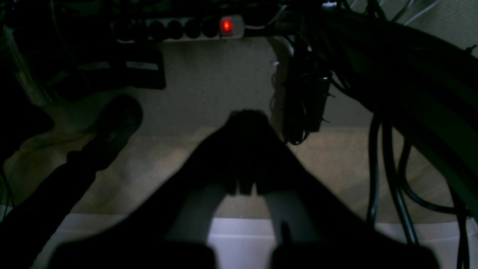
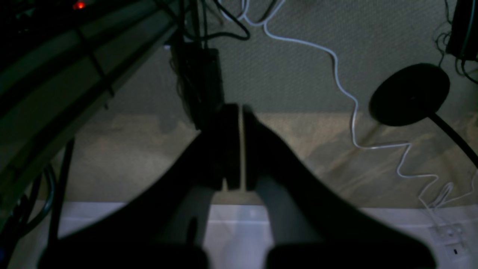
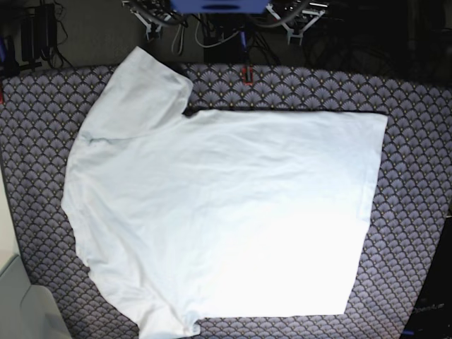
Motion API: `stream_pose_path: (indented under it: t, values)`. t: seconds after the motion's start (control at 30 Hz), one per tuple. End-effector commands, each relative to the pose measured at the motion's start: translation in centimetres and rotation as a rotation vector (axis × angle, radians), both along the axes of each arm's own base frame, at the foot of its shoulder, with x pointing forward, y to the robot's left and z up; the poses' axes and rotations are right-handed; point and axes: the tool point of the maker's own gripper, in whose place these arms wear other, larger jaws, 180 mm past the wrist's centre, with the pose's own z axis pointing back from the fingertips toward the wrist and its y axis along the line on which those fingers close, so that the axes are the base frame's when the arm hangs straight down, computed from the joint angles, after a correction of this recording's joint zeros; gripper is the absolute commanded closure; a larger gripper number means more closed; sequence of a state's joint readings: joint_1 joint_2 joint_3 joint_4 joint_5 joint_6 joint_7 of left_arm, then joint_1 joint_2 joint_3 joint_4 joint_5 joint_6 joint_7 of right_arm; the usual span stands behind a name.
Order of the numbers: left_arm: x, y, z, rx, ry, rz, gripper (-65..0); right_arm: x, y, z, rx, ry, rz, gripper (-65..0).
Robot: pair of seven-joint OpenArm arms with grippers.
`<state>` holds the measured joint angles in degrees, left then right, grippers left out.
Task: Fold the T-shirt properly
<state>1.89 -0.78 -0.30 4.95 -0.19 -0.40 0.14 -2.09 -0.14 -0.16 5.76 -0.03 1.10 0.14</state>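
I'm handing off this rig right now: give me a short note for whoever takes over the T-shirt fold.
Left gripper: shut, holding nothing, parked off the table, facing the floor.
Right gripper: shut, holding nothing, parked likewise.
T-shirt: spread flat on the patterned table cover, collar end toward the base view's left, hem toward its right, one sleeve pointing up at the far edge.
Done: no fold visible.
Left: fold both sleeves in, then the body.
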Motion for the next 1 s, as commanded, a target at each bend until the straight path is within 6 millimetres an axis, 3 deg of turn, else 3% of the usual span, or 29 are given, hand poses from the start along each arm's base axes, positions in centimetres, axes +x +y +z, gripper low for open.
stream_pose_path:
  t: [0.0, 0.5, 0.97]
  values:
    - [0.1, -0.1, 0.0, 0.000, -0.005, -0.002, -0.3, -0.2, -0.3, 0.0, -0.017, 0.004, 0.003, 0.0]
    - [-0.3, -0.1, 0.0, 0.000, 0.001, -0.002, -0.3, -0.4, -0.3, 0.0, -0.017, 0.007, 0.003, 0.0]
    - [-0.8, 0.0, 0.4, -0.002, -0.040, -0.004, -0.3, -2.0, -0.3, 0.0, -0.015, 0.031, 0.005, 0.0]
